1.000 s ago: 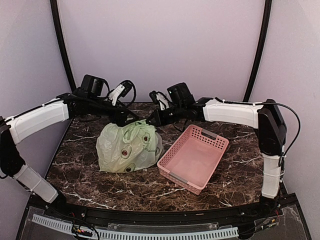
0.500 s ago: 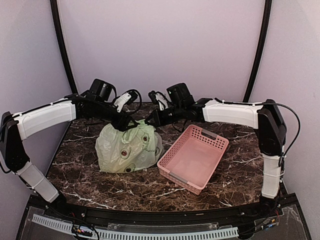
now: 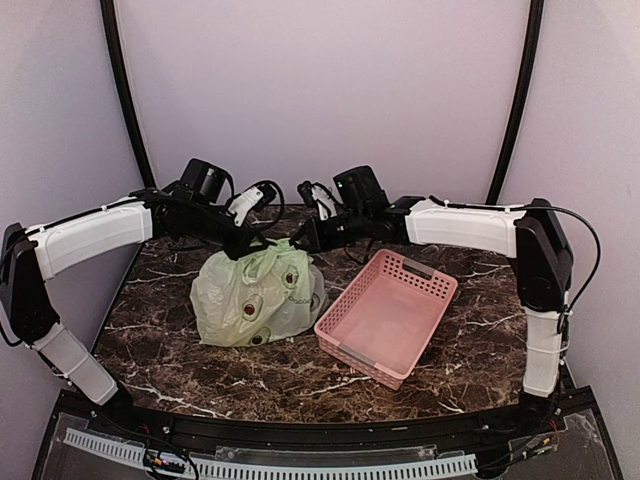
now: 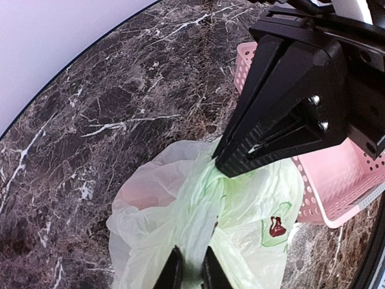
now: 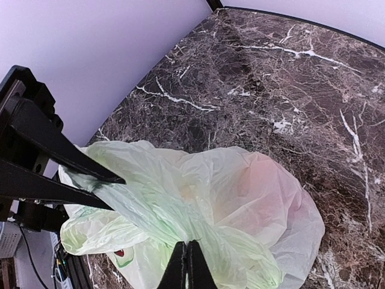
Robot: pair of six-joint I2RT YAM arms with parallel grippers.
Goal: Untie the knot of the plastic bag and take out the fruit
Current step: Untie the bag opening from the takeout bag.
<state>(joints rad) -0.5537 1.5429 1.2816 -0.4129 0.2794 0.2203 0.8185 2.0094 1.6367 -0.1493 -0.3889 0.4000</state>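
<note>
The left end effector (image 3: 244, 248) is closed to a narrow gap on a strip of the bag (image 3: 258, 295) at its gathered top. In the left wrist view we see pale green film running up between its two fingers (image 4: 173, 272). The right end effector (image 3: 301, 244) is likewise clamped on the bag's top from the opposite side. In its own wrist view its fingers (image 5: 179, 268) stand almost together with film caught between them. In the left wrist view its tip bites into the plastic at the crest of the bag.

We record the two end effectors as near each other but apart, with a short span of plastic drawn up between them. We cannot make out the tie among these folds.

The bag sits on the dark marbled worktop (image 3: 180, 360), left of centre and toward the rear, its body slumped and crinkled below the raised top. The fruit (image 3: 248, 309) is inside it, showing through the film as a pinkish tint. We cannot tell the individual pieces apart.

A pink slotted basket (image 3: 385, 318) stands on the worktop just beside the bag, on its right. We cannot tell whether the two touch
</note>
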